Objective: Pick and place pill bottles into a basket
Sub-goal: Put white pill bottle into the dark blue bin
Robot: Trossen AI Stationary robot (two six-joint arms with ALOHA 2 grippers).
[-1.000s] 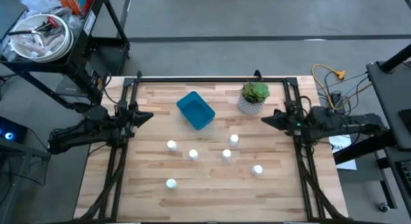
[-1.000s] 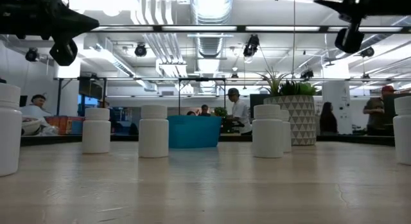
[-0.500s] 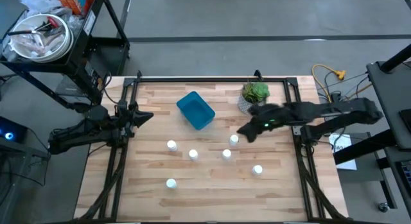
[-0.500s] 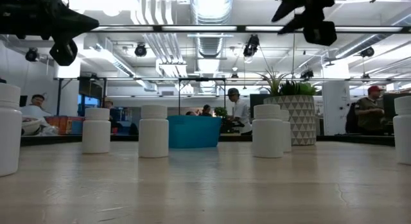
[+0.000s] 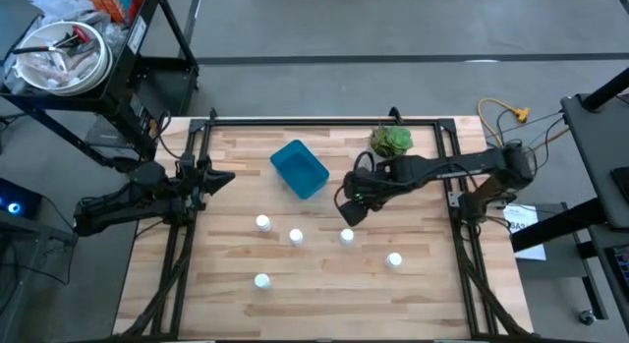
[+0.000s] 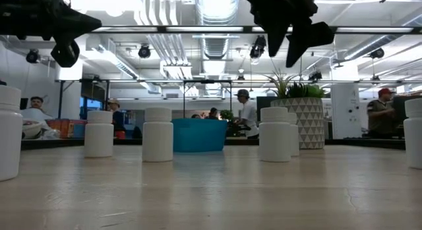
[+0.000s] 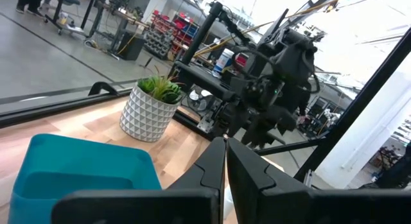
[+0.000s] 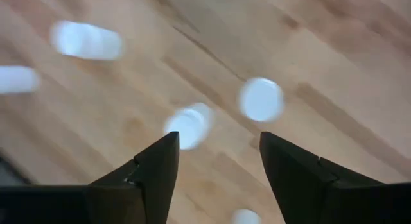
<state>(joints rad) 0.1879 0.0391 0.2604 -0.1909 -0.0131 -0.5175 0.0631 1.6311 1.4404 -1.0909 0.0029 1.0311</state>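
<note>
the right tool (image 5: 347, 211) hangs over the middle of the pale wooden counter (image 5: 432, 294), its fingers spread apart and gripping nothing, above small white round-capped pill bottles (image 5: 346, 236) standing loose on the counter. the bright blue rectangular plastic basket (image 5: 299, 169) sits nearby, beside the white patterned pot with a green plant (image 5: 389, 146). the left tool (image 5: 224, 179) waits at the counter's left edge, fingers pressed together.
</note>
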